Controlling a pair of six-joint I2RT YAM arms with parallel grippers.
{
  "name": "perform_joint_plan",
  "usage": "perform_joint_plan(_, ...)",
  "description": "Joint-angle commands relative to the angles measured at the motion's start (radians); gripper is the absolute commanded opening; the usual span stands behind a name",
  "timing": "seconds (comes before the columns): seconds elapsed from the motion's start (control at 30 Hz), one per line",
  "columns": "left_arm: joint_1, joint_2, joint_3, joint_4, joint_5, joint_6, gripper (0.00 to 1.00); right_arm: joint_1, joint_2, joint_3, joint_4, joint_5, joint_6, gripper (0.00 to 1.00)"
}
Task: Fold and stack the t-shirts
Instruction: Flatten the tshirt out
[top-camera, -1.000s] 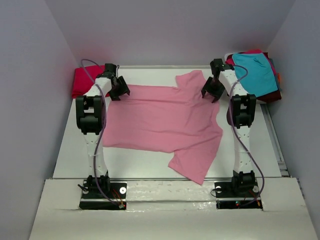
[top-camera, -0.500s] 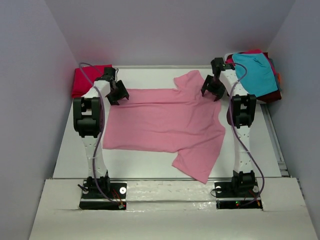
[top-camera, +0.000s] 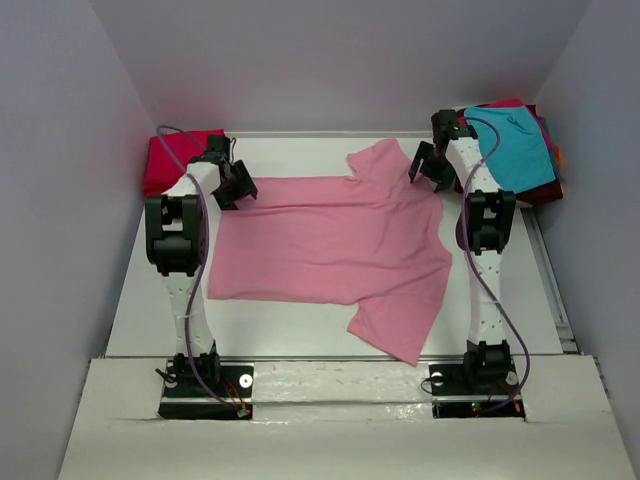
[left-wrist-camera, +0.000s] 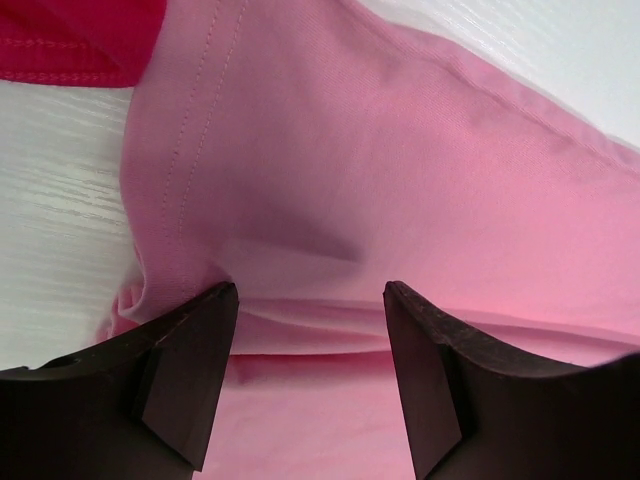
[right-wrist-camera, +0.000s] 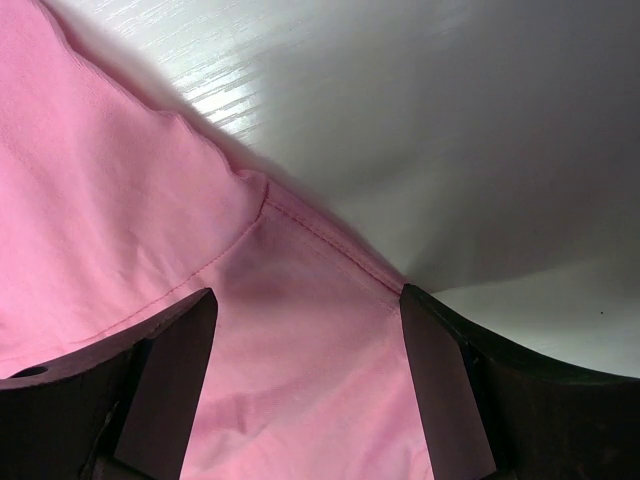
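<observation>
pink tee (top-camera: 330, 240) spread flat on worktop (top-camera: 150, 290) between arms | left tool (top-camera: 236, 185), right tool (top-camera: 428, 165) both spread, empty, above its far edge | soft, light, limp — you'd pinch seamed edges

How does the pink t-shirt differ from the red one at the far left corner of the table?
Colour: the pink t-shirt is light pink; the red t-shirt is crimson.
Pose: the pink t-shirt lies spread flat, both sleeves showing; the red t-shirt is a compact bundle.
Place: the pink t-shirt fills the middle of the table; the red t-shirt sits in a far corner.
Both are plain, solid-coloured.
</observation>
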Motion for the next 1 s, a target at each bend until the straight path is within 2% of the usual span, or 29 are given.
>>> perform_joint_plan(0.0,0.0,-0.004,-0.044,-0.036,-0.023,0.023,0.74,-0.015,0.02,0.034,0.068,-0.004,-0.038,0.8)
perform_joint_plan(0.17,0.0,0.062,0.033,-0.045,-0.014,0.011,0.74,-0.015,0.009,0.055,0.072,0.002,-0.061,0.81)
perform_joint_plan(0.3,0.0,0.116,0.134,-0.062,-0.005,0.015,0.74,-0.015,-0.041,-0.004,0.095,-0.003,-0.055,0.82)
perform_joint_plan(0.5,0.0,0.174,0.205,-0.049,0.026,0.033,0.76,-0.015,-0.107,-0.058,0.118,-0.05,-0.049,0.83)
perform_joint_plan(0.73,0.0,0.176,0.21,-0.004,0.015,0.041,0.83,-0.015,-0.2,-0.167,0.151,-0.047,-0.04,0.85)
perform_joint_plan(0.97,0.0,0.066,0.11,0.123,0.023,0.046,0.86,-0.015,-0.296,-0.23,0.151,-0.054,-0.034,0.85)
